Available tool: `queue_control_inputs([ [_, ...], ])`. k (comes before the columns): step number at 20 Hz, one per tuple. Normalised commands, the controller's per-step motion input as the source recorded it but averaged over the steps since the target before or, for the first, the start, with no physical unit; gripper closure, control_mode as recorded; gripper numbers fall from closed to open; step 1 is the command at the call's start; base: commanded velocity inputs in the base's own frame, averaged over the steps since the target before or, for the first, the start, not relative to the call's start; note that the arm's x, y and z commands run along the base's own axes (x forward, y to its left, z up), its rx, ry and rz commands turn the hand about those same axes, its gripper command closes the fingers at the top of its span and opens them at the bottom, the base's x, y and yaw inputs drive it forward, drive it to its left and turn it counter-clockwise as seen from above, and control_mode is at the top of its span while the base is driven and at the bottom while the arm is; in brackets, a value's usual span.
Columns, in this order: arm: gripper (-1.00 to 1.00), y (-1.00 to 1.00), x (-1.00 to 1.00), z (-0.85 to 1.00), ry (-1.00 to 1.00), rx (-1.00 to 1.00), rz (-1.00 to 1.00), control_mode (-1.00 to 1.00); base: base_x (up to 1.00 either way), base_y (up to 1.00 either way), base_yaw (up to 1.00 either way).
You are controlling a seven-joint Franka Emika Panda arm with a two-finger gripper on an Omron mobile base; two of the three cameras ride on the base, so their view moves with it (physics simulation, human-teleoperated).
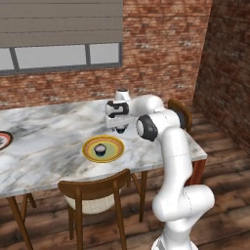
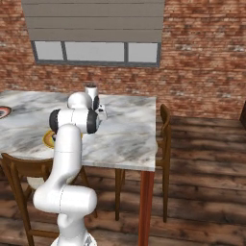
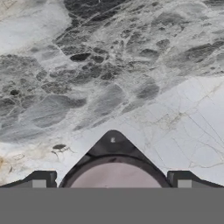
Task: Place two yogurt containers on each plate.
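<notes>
My pincer (image 1: 120, 128) hangs above the marble table (image 1: 49, 141), just beyond the far right rim of the yellow-orange plate (image 1: 103, 148), and it is pinching a yogurt cup (image 1: 120, 129) between its two fingertips (image 3: 43, 180); from my hand camera the cup's pale top (image 3: 114, 175) sits squarely between the tips, with bare grey-veined marble spread beneath it. The yellow-orange plate already holds one yogurt container (image 1: 100, 149), standing upright on its greenish centre. Far to the left of that plate, at the table's left end, lies the red-rimmed plate (image 1: 4, 139), cut by the picture's edge, so I cannot tell what rests on it. A wooden chair (image 1: 95, 195) is tucked against the near edge, directly in front of the yellow-orange plate, and a second chair (image 1: 179, 113) stands at the table's right end. The marble between the two plates lies open.
</notes>
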Motion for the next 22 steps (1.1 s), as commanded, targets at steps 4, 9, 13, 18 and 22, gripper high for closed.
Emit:
queue_control_inputs([
  [4, 1.00, 0.00, 0.00, -0.03, 0.00, 0.00, 0.00, -1.00, 0.00, 0.00, 0.00],
  [9, 1.00, 0.00, -0.37, 0.14, 0.00, 0.01, 0.01, -1.00, 0.00, 0.00, 0.00],
  [13, 1.00, 0.15, -0.93, 0.94, 0.00, 0.01, 0.02, -1.00, 0.00, 0.00, 0.00],
  [18, 1.00, 0.40, -0.99, 0.31, 0.00, -0.01, 0.09, -1.00, 0.00, 0.00, 0.00],
  [22, 1.00, 0.35, -0.66, -0.34, 0.07, 0.00, 0.09, -1.00, 0.00, 0.00, 0.00],
])
